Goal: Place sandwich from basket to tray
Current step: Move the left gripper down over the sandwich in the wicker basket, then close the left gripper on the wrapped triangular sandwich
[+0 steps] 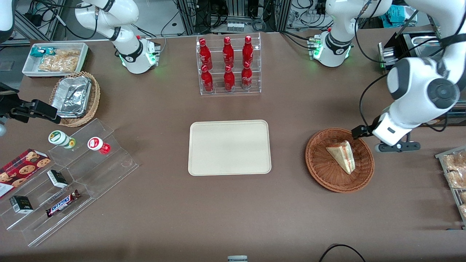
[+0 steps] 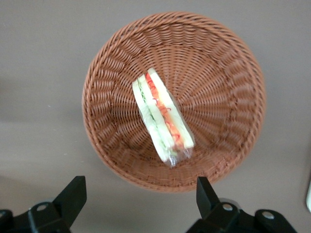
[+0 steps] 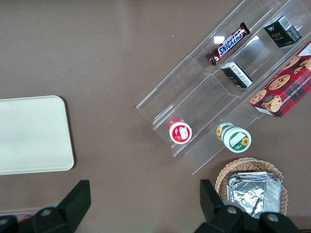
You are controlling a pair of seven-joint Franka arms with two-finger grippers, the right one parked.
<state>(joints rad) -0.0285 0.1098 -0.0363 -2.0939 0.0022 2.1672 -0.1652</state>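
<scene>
Wicker of a reddish brown made up the basket (image 1: 339, 160), round and shallow, and in it lay the sandwich (image 1: 343, 155) — a pale triangular wedge in clear film, resting on one face with its red and green filling edge showing. We saw our hand (image 2: 141, 199) hovering above the basket's rim on the side toward the working arm's end of the surface, its two dark fingers (image 2: 72, 196) spread wide apart and holding nothing. The tray (image 1: 229, 147) sat bare near the middle of the surface, well apart from the basket, toward the parked arm's end. We judged the sandwich light and soft: the bread would crush under a hard squeeze, and the film looked slick enough to slide between the pads. So we thought the best hold lay across the two broad bread faces near the thick middle of the wedge — not at the thin tip, which might fold — with only a gentle closing. The basket's sloping wall seemed low enough to let the fingers reach down on either side.
</scene>
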